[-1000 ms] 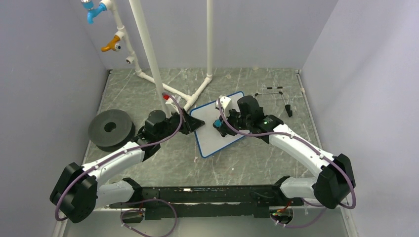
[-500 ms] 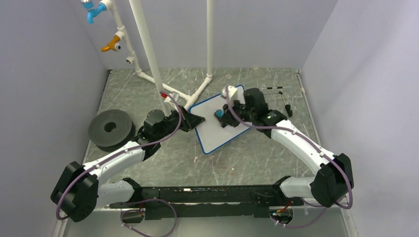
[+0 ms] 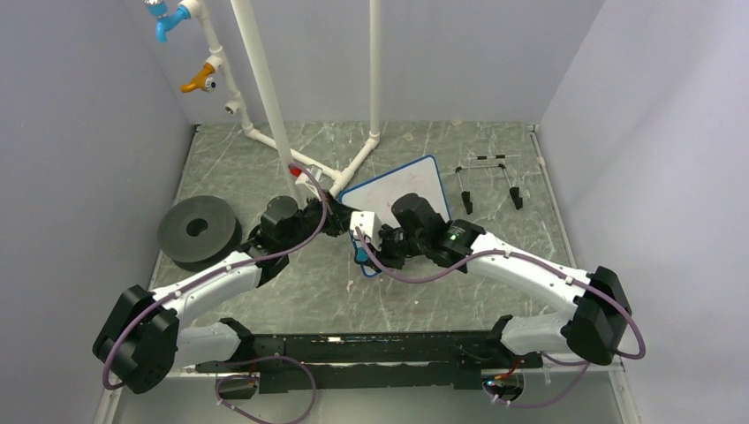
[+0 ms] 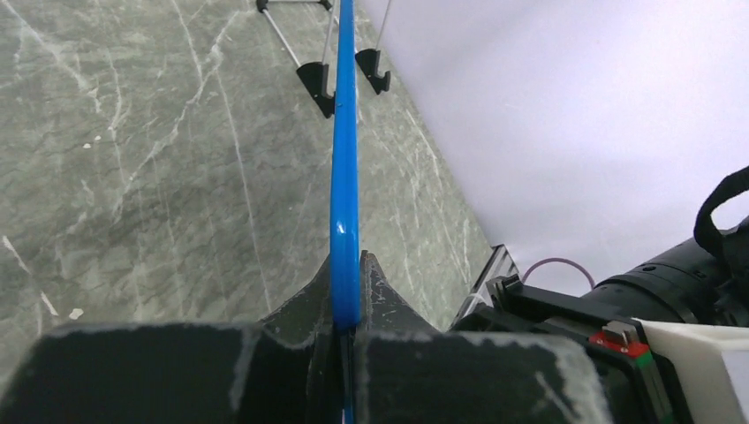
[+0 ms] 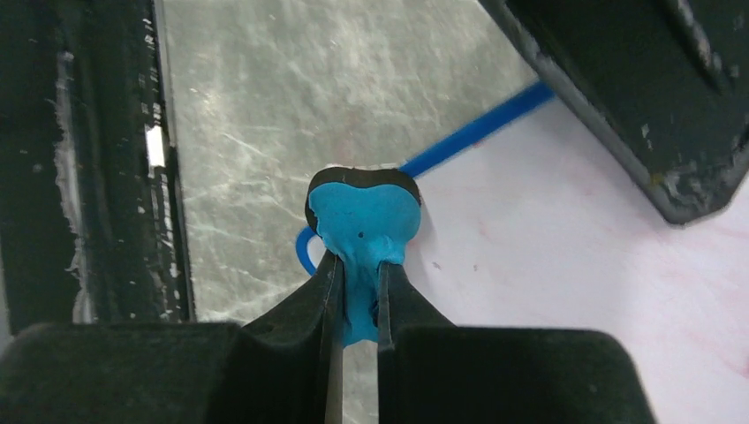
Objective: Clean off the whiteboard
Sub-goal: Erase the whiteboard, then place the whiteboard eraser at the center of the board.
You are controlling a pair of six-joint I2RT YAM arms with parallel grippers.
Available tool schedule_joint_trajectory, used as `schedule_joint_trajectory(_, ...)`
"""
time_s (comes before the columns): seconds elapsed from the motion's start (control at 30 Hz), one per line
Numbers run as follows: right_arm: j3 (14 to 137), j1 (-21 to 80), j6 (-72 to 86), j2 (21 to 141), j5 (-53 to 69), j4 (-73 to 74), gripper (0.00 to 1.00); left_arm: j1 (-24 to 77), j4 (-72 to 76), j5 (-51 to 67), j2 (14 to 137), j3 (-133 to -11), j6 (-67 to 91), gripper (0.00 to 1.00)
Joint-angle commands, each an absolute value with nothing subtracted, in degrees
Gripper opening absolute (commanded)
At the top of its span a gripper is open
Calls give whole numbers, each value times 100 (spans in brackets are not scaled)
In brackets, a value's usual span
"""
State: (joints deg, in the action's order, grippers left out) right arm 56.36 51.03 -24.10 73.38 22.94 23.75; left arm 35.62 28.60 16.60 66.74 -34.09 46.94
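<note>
The whiteboard, white with a thin blue rim, is held tilted in the air above mid-table. Its face shows faint pink smears and no clear writing. My left gripper is shut on the board's left edge; in the left wrist view the blue rim runs edge-on out of the closed jaws. My right gripper is shut on a small blue eraser, which it presses on the board's near left corner. The eraser also shows in the top view.
A black wire easel stand lies right of the board and shows in the left wrist view. A white pipe frame stands behind the board. A dark grey disc sits at left. Grey walls enclose the table.
My right gripper has swept the eraser from the board's upper middle down and left to its near left corner. The left gripper keeps its hold on the edge.
</note>
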Motion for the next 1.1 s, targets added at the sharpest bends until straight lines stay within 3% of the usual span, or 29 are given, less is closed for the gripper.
schedule_joint_trajectory(0.0,5216,4697,-2370,7243,1110,2063,0,3639,4008,1796,6503,-3949,4908,0)
schedule_joint_trajectory(0.2,5226,1878,-1529,6925,1710,1744,0,3625,3996,2247,6358,-3839,4522,0)
schedule_joint_trajectory(0.33,5447,655,-1572,6878,3094,2354,0,3626,3597,2490,6172,-3831,3927,0)
schedule_joint_trajectory(0.43,5376,190,-1892,6540,3461,2645,0,3621,2900,2325,5880,-3841,3282,0)
schedule_joint_trajectory(0.73,4620,-52,-4215,6529,3665,3972,0,3618,1744,1941,5094,-3813,2059,0)
schedule_joint_trajectory(0.9,4192,315,-4526,7001,3127,3773,9,3610,2008,2056,4970,-3710,2156,0)
schedule_joint_trajectory(0.97,4145,431,-4507,7114,3095,3717,16,3614,2045,2041,4922,-3658,2185,0)
schedule_joint_trajectory(1.07,4148,586,-4457,7298,3006,3683,40,3609,2027,1988,4851,-3584,2180,0)
